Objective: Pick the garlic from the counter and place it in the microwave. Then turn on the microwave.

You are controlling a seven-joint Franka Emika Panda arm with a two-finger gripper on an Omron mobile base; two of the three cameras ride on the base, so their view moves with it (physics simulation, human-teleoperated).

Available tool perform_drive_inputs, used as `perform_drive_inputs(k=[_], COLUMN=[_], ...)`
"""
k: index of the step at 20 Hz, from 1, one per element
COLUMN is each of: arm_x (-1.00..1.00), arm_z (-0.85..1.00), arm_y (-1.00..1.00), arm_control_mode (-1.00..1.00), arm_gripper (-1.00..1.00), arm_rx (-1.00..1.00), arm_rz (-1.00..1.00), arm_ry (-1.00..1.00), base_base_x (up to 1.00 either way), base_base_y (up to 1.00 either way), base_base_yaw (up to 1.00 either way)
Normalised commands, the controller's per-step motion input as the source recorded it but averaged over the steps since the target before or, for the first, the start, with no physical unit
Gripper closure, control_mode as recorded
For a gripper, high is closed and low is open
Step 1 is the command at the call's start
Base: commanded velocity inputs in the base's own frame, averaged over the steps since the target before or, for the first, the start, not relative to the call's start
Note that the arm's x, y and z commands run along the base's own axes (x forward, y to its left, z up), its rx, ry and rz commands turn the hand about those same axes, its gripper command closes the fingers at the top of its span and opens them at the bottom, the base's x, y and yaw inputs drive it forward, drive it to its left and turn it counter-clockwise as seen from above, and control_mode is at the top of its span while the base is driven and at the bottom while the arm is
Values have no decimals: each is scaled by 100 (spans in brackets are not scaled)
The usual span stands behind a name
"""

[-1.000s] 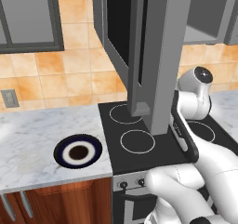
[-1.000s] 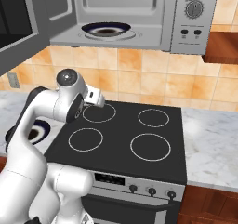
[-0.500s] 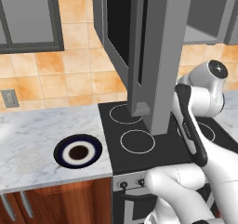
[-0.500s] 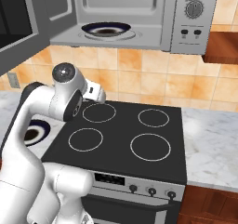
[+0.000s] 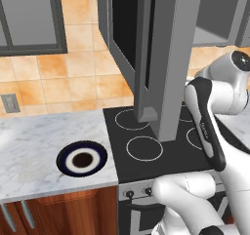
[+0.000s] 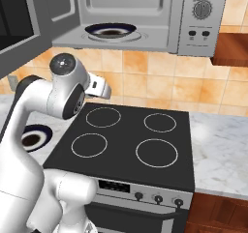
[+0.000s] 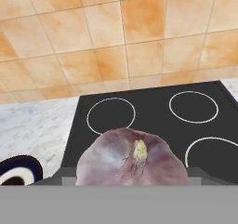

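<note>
1. Even, bright, flat rendered light in all three views; no visible lamp.
2. Soft pale sheen on the marble counter (image 6: pixel 220 147), strongest at its right side in the right base view.
3. Stovetop (image 6: pixel 127 146) matte black, no glare, ring lines crisp.
4. Microwave (image 6: pixel 145 14) cavity lit inside; its open door (image 5: pixel 161 58) casts only faint shade.
5. Hand view slightly soft; garlic (image 7: pixel 132 159) close up and a bit blurred.
6. No edge distortion.
</note>
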Motion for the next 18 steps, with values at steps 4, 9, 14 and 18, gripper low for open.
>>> perform_drive_inputs(k=[4,9,14,18], arm_x=[-8,-1,-5,0], arm_z=[35,32,29,27], arm_y=[-10,-4,-4,-3], arm_control_mode=[-100,-100,-100,-100], arm_gripper=[100,100,100,100], arm_rx=[-2,-6,-10,-10], arm_rz=[-1,-2,-3,-1], arm_ry=[-5,-2,-2,-6], base_base_x=[0,0,0,0], base_base_y=[0,0,0,0], base_base_yaw=[0,0,0,0])
